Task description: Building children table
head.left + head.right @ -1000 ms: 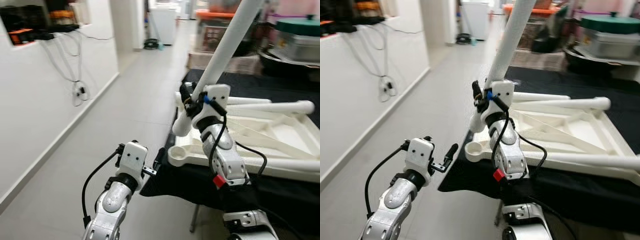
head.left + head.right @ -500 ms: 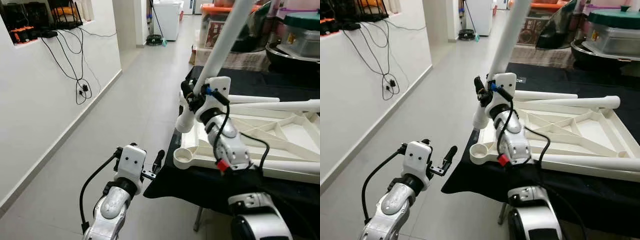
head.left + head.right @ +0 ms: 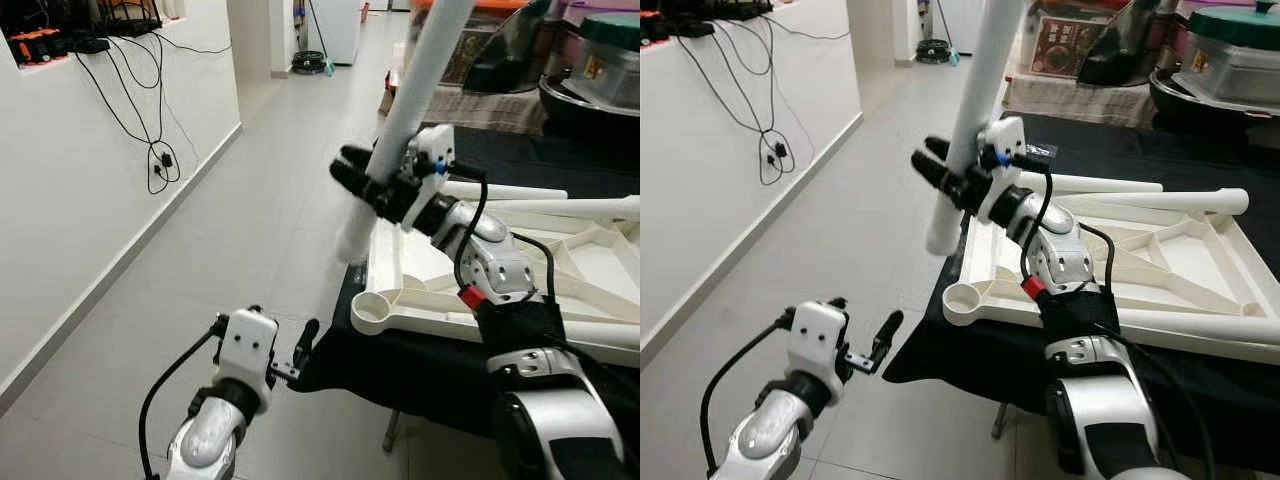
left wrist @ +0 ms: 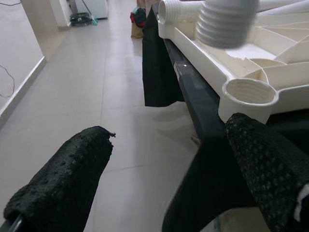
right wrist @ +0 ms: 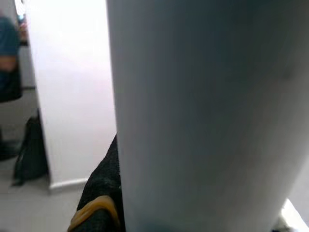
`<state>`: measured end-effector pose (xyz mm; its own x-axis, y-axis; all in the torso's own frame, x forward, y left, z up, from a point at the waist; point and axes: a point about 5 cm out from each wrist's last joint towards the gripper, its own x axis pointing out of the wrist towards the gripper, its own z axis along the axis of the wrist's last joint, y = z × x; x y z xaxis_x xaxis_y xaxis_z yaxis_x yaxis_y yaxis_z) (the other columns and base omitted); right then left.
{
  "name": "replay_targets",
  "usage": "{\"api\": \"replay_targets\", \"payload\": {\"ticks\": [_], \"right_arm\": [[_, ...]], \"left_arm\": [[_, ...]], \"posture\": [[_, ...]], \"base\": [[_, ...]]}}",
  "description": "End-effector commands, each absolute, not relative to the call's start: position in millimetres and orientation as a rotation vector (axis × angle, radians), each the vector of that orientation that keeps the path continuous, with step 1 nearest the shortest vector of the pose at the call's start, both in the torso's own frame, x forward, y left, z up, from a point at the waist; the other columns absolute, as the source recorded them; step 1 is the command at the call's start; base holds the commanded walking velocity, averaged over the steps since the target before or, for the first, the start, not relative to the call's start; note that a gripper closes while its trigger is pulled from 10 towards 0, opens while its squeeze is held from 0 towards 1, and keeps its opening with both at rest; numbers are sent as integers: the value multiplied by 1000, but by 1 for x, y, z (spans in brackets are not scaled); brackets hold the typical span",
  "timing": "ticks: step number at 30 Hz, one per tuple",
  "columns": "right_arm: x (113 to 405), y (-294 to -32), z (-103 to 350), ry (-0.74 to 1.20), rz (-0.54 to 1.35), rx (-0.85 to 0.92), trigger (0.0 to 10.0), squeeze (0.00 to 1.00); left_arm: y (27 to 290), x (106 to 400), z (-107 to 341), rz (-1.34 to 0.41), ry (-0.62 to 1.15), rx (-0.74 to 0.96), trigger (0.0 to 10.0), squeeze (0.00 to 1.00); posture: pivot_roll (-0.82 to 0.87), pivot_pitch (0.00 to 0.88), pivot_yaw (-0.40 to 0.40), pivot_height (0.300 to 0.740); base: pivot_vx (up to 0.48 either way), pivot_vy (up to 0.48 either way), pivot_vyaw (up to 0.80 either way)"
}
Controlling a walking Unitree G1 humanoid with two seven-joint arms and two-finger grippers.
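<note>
My right gripper (image 3: pixel 358 178) is shut on a long white table leg (image 3: pixel 405 100), holding it steeply upright. The leg's lower end (image 3: pixel 940 235) hangs just off the left edge of the upturned white table top (image 3: pixel 400 285), above and left of the round corner socket (image 3: pixel 375 310). In the left wrist view the leg's threaded end (image 4: pixel 224 21) hovers over the socket (image 4: pixel 250 92). My left gripper (image 4: pixel 164 169) is open and holds nothing, low beside the black cloth under that corner. Three more white legs (image 3: pixel 1140 200) lie across the top.
The table top rests on a low stand under a black cloth (image 3: pixel 420 370). A white wall with hanging cables (image 3: pixel 160 150) runs along the left, with tiled floor (image 3: pixel 270 200) between it and the stand. Boxes and a large pot (image 3: pixel 600 90) stand behind.
My right gripper has swung the leg to the left, so its lower end has left the corner of the top and now hangs beyond the edge. My left gripper sits slightly lower.
</note>
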<state>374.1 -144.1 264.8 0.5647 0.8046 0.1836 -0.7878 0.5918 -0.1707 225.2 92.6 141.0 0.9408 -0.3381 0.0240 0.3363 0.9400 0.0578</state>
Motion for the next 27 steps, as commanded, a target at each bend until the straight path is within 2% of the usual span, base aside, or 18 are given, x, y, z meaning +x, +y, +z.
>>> {"api": "replay_targets", "payload": {"ticks": [1, 5, 6, 14, 27], "right_arm": [[372, -146, 261, -220, 1003, -100, 10000, 0], [369, -153, 259, -177, 1073, -86, 10000, 0], [364, -160, 258, -143, 1168, -97, 10000, 0], [359, -164, 258, -132, 1250, -121, 10000, 0], [363, -158, 245, -133, 1233, -195, 10000, 0]], "left_arm": [[94, 223, 141, -351, -20, 58, 10000, 0], [95, 221, 140, -350, -15, 54, 10000, 0], [96, 218, 139, -352, -6, 52, 10000, 0], [96, 215, 138, -356, 3, 55, 10000, 0], [93, 215, 140, -371, 3, 63, 10000, 0]], "posture": [[59, 109, -59, 740], [61, 110, -55, 740], [60, 113, -49, 740], [67, 119, -45, 740], [75, 139, -43, 740]], "base": [[0, 0, 0], [0, 0, 0], [0, 0, 0], [0, 0, 0], [0, 0, 0]]}}
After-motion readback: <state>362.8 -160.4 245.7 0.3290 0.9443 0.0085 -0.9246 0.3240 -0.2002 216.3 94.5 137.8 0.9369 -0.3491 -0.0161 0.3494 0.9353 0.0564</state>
